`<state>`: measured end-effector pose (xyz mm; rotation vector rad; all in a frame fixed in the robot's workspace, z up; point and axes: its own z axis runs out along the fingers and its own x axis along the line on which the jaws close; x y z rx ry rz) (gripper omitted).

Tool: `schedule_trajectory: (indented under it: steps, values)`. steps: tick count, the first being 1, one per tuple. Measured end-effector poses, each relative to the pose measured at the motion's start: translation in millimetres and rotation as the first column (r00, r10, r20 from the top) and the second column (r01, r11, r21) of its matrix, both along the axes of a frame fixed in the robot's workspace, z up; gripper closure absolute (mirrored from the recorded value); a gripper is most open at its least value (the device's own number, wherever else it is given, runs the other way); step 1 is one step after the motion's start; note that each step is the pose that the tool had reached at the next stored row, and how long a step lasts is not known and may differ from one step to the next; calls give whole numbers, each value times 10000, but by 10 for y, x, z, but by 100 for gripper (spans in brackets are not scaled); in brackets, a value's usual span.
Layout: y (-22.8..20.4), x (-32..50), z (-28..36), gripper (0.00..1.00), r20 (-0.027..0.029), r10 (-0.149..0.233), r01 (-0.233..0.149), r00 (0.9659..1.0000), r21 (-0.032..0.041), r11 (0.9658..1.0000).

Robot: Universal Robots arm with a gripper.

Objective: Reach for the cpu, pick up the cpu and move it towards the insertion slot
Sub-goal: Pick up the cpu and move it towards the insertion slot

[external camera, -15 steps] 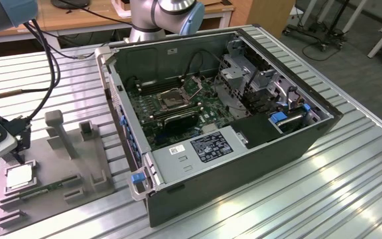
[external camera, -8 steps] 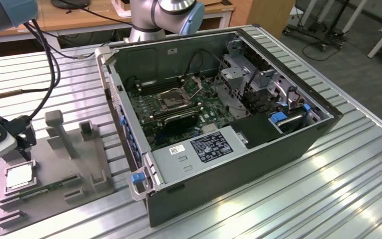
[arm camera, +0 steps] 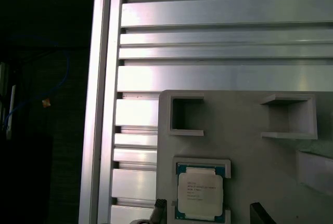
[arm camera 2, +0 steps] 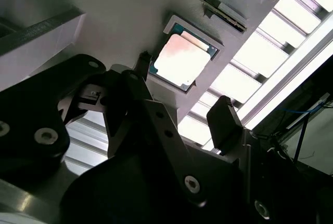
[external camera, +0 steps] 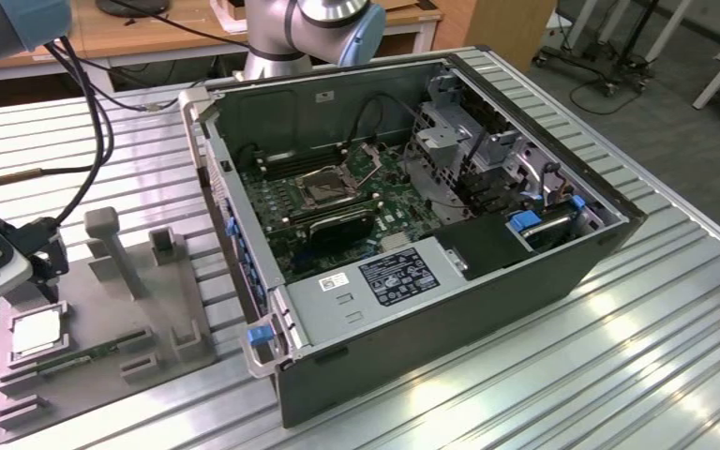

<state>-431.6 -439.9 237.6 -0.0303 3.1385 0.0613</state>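
The cpu (external camera: 37, 330) is a flat square chip with a pale metal top. It lies in a square recess of the grey plastic holder (external camera: 160, 319) at the exterior view's left, and both wrist views look down on the cpu (arm camera 2: 183, 58) (arm camera: 200, 192). My gripper (external camera: 20, 281) hangs just above it, open, with its dark fingers (arm camera 2: 225, 120) spread either side of the chip and nothing between them. The insertion slot (external camera: 331, 185), a silver-framed socket with a dark centre, sits on the motherboard inside the open computer case (external camera: 460, 309).
A thin green memory stick (external camera: 79, 356) lies in the holder beside the cpu, with upright grey posts (external camera: 108, 246) behind. Cables (external camera: 85, 122) trail from the arm over the ribbed metal table (external camera: 585, 394). The table's edge (arm camera: 101, 104) runs close to the holder.
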Motion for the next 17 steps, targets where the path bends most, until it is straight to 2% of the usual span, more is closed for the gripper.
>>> schedule_trajectory:
  steps: [4, 7, 17]
  values:
    - [0, 0, -3, 29, 1, 0, 0, 10000, 1, 10000]
    - [0, 0, -29, 29, 0, 0, 0, 10000, 0, 10000]
    - [0, 0, -179, 29, 0, 0, 0, 10000, 0, 10000]
